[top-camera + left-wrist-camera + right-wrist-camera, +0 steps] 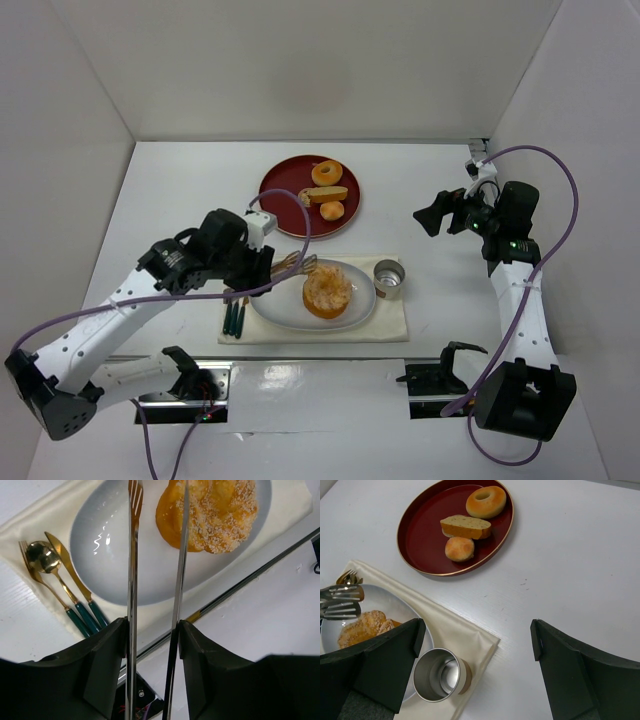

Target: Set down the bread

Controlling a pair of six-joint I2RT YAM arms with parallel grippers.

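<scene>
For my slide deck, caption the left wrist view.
Left gripper holds open metal tongs over the round golden sugar-crusted bun on the white ceramic plate.

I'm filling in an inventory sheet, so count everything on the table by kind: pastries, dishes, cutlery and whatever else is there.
Pastries: 4 (bread, doughnut, slice, small bun)
Dishes: 2 (white plate, red tray)
Cutlery: 3 (fork, spoon, knife)
Metal cup: 1
Cloth: 1
Tongs: 1
Total: 12
</scene>
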